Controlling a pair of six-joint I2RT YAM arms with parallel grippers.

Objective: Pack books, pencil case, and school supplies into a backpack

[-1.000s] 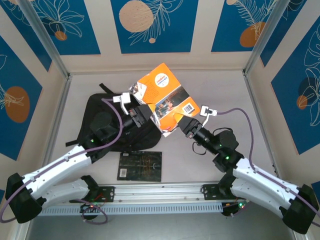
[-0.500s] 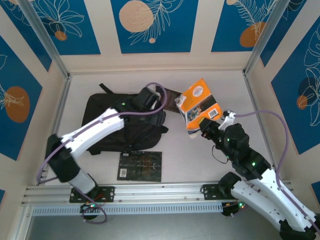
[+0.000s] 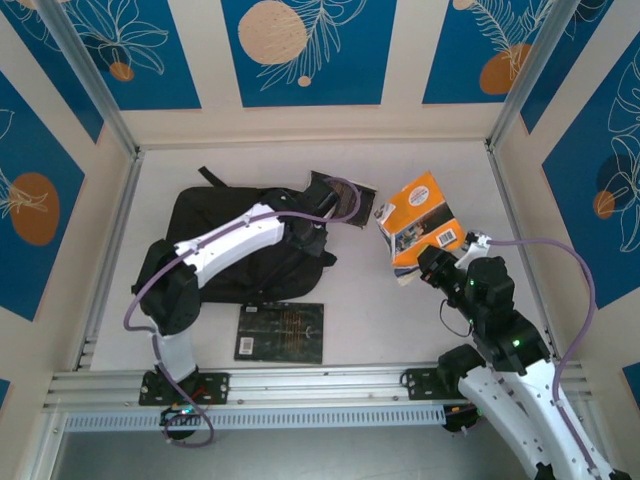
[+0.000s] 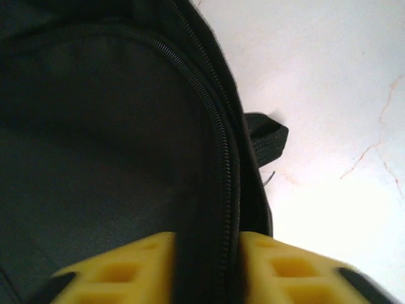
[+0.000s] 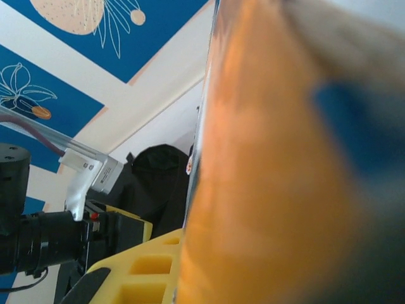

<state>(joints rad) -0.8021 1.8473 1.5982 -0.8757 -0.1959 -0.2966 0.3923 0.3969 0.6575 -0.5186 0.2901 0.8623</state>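
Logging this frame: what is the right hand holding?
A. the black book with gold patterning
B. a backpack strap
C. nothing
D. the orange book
D: the right hand is clamped on the orange book, held up to the right of the backpack, while the black book lies flat on the table.

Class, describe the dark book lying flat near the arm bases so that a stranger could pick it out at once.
Find the big black backpack on the left of the table. Just nearside of it, toward the table's near edge, lies a thin black book. It is flat, untouched and gold-patterned, unlike the orange book held up at the right.
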